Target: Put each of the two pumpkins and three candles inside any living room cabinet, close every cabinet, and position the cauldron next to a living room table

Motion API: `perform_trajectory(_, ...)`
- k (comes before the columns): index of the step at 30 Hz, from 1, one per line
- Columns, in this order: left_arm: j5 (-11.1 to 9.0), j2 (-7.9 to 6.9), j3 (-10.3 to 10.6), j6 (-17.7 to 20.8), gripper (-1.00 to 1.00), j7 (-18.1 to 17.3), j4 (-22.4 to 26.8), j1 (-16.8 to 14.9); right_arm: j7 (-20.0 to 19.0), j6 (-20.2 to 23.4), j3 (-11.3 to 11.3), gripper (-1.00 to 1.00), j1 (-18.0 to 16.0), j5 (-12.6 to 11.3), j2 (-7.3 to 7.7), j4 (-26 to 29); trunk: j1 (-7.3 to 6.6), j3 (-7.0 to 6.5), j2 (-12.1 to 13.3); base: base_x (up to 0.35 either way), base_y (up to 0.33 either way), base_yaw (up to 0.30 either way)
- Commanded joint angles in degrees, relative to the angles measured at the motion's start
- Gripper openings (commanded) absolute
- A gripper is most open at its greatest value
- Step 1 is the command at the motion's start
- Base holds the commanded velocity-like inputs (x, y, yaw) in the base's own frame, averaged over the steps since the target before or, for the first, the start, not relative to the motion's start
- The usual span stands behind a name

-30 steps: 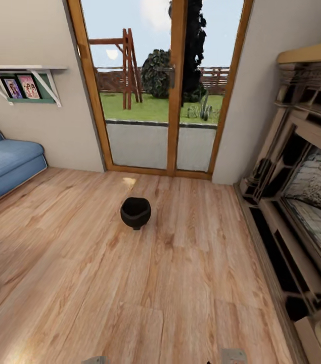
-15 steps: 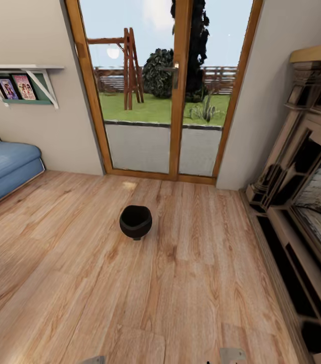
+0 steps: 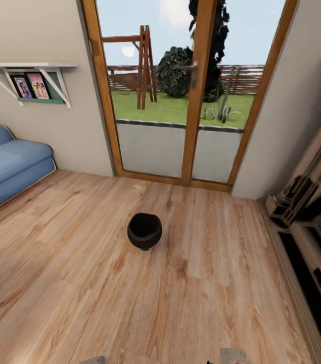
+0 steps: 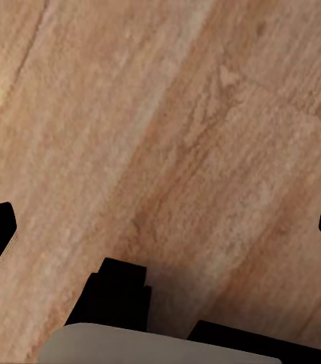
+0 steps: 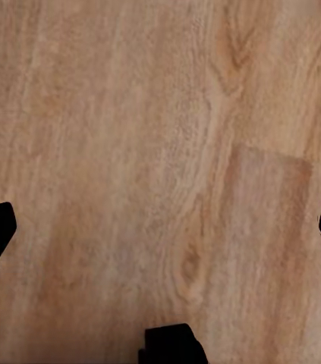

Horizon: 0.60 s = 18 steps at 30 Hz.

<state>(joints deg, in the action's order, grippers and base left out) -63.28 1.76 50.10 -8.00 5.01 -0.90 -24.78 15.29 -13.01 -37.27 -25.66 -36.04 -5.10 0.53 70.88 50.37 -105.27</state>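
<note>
The cauldron (image 3: 144, 231), a small matte black round-bellied pot, stands upright on the wooden floor in the middle of the head view, in front of the glass doors. My left gripper (image 4: 160, 227) is open, its black fingertips at the two sides of the left wrist view, with bare floor planks between them. My right gripper (image 5: 160, 227) is open too, over bare floor. The cabinet, pumpkins and candles are out of view.
Wood-framed glass doors (image 3: 190, 91) stand behind the cauldron. A blue sofa (image 3: 8, 164) sits at the left under a wall shelf (image 3: 29, 76) with pictures. A large ornate fireplace (image 3: 314, 212) lines the right wall. Open floor surrounds the cauldron.
The whole head view has shifted: the camera moved closer to the cauldron and turned left, so the fireplace slid toward the right edge. The cauldron itself stays put.
</note>
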Motion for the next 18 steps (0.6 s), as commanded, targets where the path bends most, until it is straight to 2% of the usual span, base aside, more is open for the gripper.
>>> perform_trajectory(1,0.0,0.00,0.0,0.0,1.00,0.0,0.0,0.0,0.0,0.0,0.0,1.00,0.0,0.0,0.00,0.0,0.00,0.00,0.0,0.329,0.000,0.282)
perform_trajectory(6,0.0,0.00,0.0,0.0,1.00,0.0,0.0,0.0,0.0,0.0,0.0,1.00,0.0,0.0,0.00,0.0,0.00,0.00,0.0,0.329,0.000,0.227)
perform_trajectory(18,0.0,0.00,0.0,-0.1,1.00,0.0,0.0,0.0,-0.2,-0.1,0.0,1.00,0.0,0.2,0.46,0.0,0.00,0.00,0.0,0.330,0.000,0.016)
